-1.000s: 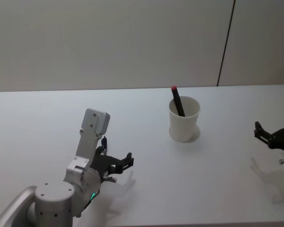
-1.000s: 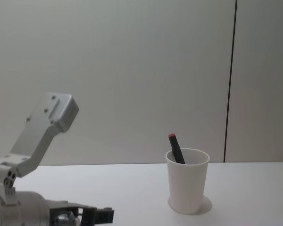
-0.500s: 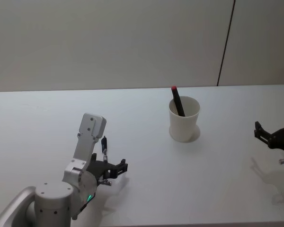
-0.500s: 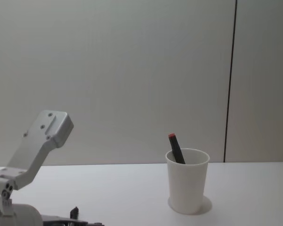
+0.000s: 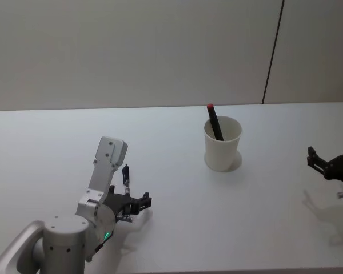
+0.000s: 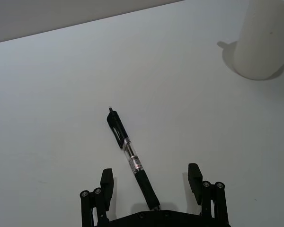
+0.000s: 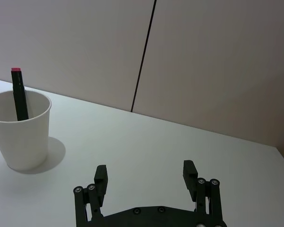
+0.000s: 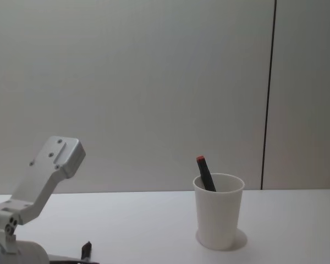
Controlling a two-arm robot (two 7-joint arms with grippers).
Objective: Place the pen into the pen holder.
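Left claw (image 6: pixel 150 176) hangs low over the plain white counter (image 5: pixel 177 228) at the near left of the head view, its two black fingers (image 6: pixel 107 178) spread wide and grasping nothing; a slim black click pen with a clear middle section (image 6: pixel 131 158) lies flat on the counter in the gap between those fingers, touching neither of them; its dark grip end sits deep in the gap, close to the claw's base, while its clip end reaches out past the fingertips, so the shaft runs at a slant across the opening; a plain white tapered paper cup with a rolled rim (image 5: pixel 222 149) stands upright on the counter well apart from the left claw, farther off and to the right in the head view; a black marker with a red tip (image 5: pixel 214 121) leans inside the cup, its top rising above the rim; the right claw (image 7: pixel 145 172) is at the far right edge of the head view, raised well above the counter, its fingers also parted and empty, well apart from the cup.
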